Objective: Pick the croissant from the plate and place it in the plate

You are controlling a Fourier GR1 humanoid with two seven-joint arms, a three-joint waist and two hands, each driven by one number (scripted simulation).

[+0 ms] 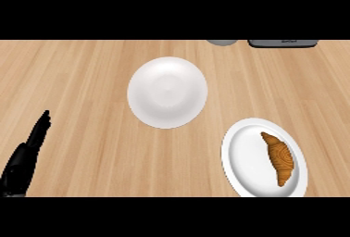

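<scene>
Black against the pale wood, the left robot hand [24,157] shows at the lower left edge of the head view, its fingers straight and pointing up and away, holding nothing; it looks to be resting there rather than reaching. Moving rightward across the bare wooden surface [82,83], the empty plate [167,92] sits near the middle, a little toward the far side, with nothing on it. Further right and nearer the robot lies the second plate [239,159], partly cut by the lower edge of the view. On its right half rests the croissant [279,158], its long axis running from the far left to the near right, almost straight away from the robot with a slight slant. The right robot hand does not show at all, so its state cannot be told

The relation that matters: the croissant lies well apart from the left robot hand, far to its right, with the whole width of the surface between them. Since it sits on the robot's right side, the right arm is judged the better placed for the pick, coming in from the lower right. The carry would then go up and to the left, to the empty plate. At the far edge a grey object [222,42] and a dark one [283,43] stand clear of that path
</scene>
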